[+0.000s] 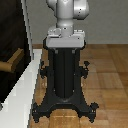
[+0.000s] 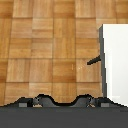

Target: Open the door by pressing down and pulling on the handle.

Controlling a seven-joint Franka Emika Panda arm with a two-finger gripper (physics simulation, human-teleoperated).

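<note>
Standing shut: door, handle untouched.

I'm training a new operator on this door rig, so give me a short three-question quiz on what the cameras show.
1. True or false: the robot arm touches the handle.
2. What colour is the frame around the door? A white, B red, C green.
3. Fill in: in the exterior view, the door stands at the view's ____ of the pedestal.
Key: 1 false; 2 A; 3 left.
</note>
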